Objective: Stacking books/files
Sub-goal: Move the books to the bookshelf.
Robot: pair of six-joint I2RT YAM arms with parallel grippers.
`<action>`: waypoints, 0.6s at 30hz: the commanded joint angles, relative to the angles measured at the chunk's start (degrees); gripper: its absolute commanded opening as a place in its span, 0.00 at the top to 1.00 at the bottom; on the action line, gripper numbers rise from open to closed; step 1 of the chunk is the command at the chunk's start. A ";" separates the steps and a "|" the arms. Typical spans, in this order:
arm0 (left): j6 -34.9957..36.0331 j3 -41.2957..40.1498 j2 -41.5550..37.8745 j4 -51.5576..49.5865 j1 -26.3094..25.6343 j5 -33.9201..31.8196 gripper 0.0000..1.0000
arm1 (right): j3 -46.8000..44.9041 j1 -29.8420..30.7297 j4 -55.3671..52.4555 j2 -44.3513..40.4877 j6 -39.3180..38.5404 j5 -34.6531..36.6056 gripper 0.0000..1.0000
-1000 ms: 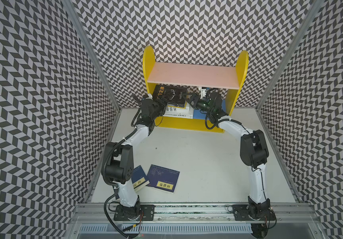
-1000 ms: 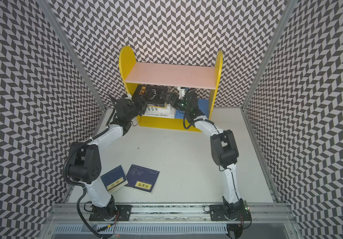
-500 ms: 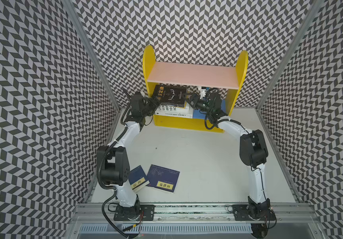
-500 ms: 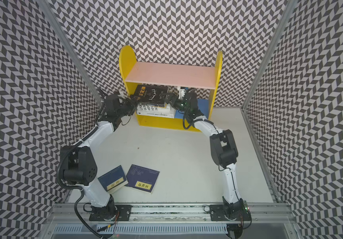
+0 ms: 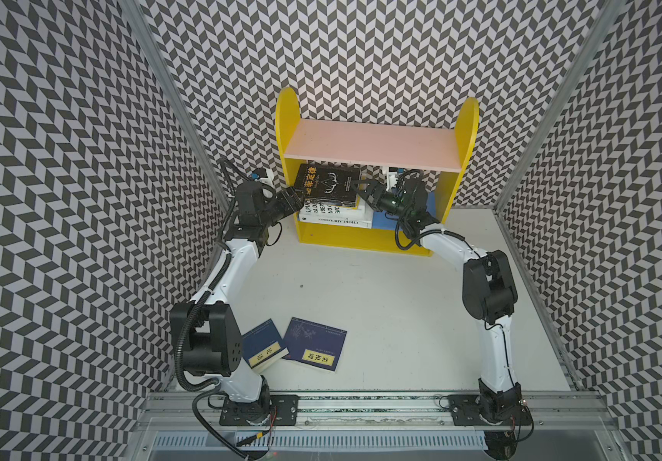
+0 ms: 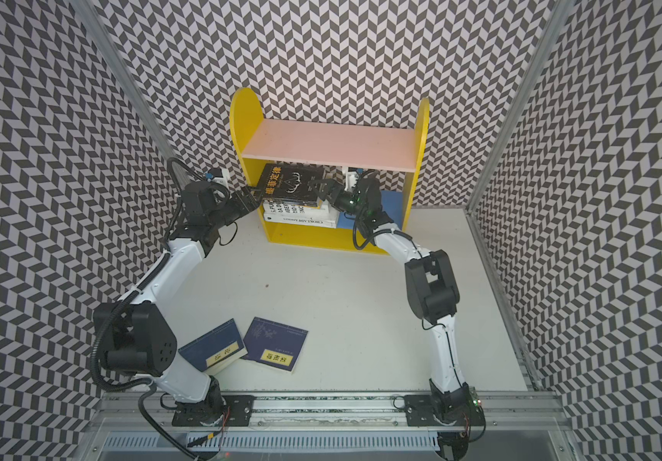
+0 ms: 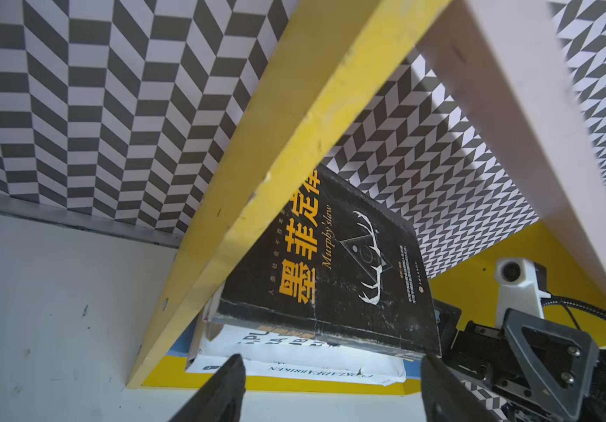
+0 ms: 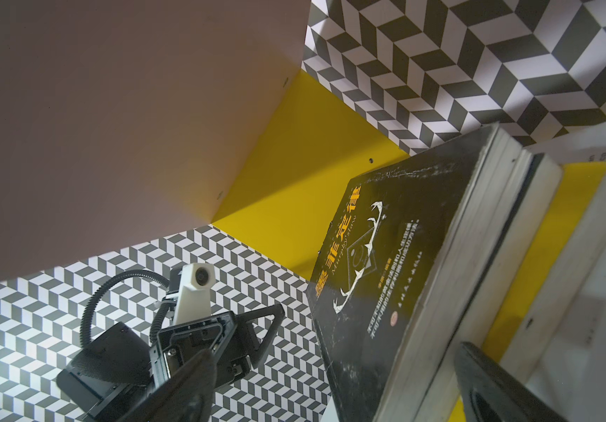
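Note:
Several books lie stacked on the lower board of the yellow shelf (image 5: 467, 131). On top is a black book (image 5: 327, 183) with yellow lettering, with white books (image 5: 335, 217) under it. My left gripper (image 5: 299, 197) is open beside the shelf's left panel, pointing at the stack's left end. In the left wrist view its fingers (image 7: 221, 391) spread wide before the black book (image 7: 330, 277). My right gripper (image 5: 363, 189) is open at the stack's right end, its fingers (image 8: 184, 387) straddling the black book's (image 8: 385, 274) corner with a gap. Two navy books (image 5: 263, 349) (image 5: 315, 347) lie on the table.
A pink upper board (image 5: 373, 143) roofs the stack closely. The shelf's blue lower board (image 5: 383, 219) shows to the right of the stack. Chevron-patterned walls enclose the white table (image 5: 381, 303) on three sides. The left arm's elbow (image 5: 205, 339) overhangs one navy book.
My left arm has drawn back leftwards from the shelf front to beside the left panel, its jaws narrowing slightly. The right arm and the stack have hardly moved.

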 commanded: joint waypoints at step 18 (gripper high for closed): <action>-1.79 7.75 8.36 -1.25 -1.16 2.32 0.21 | 0.63 0.30 4.27 -2.60 -1.16 -0.63 0.00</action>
